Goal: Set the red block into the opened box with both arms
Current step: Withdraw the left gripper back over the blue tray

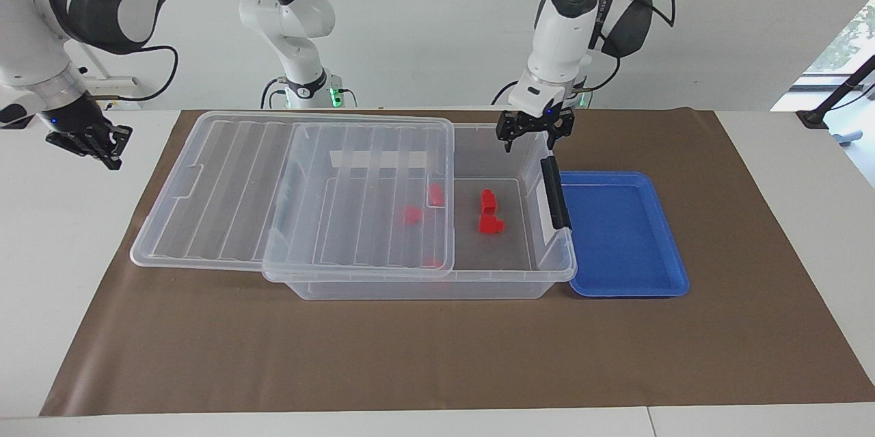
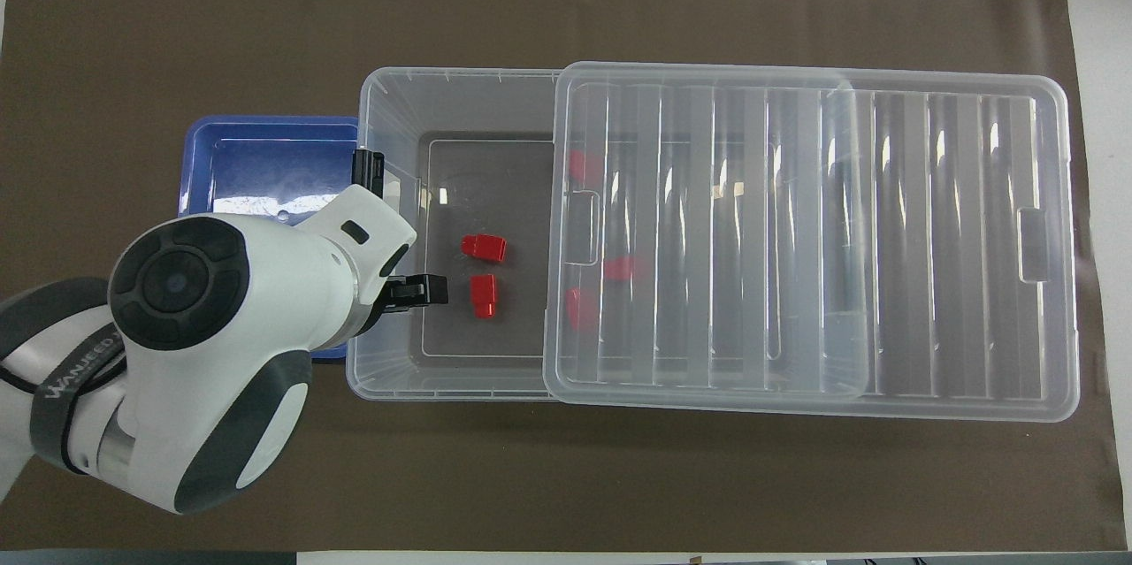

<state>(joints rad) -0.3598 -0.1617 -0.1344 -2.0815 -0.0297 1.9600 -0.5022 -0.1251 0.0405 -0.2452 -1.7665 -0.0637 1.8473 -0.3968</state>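
The box [image 1: 547, 266] is set on the mat [image 1: 437, 355], its lid [image 1: 225, 184] slid toward the right arm's end. Two blocks [image 1: 489, 211] are found in the uncovered part, others under the lid. The tray [image 1: 622, 232] is placed just beside the box, at the left arm's end.

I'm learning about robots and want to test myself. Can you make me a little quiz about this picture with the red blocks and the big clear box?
1. True or false: the left gripper is holding a red block.
2. Where do the two uncovered red blocks lie? A) in the blue tray B) on the box floor C) on the lid
3. Fill in: the lid covers the box's end toward the ____ arm.

Key:
1. False. It hangs open and empty over the box's open end.
2. B. The tray holds nothing.
3. Right. The right gripper waits shut off the mat at that end.
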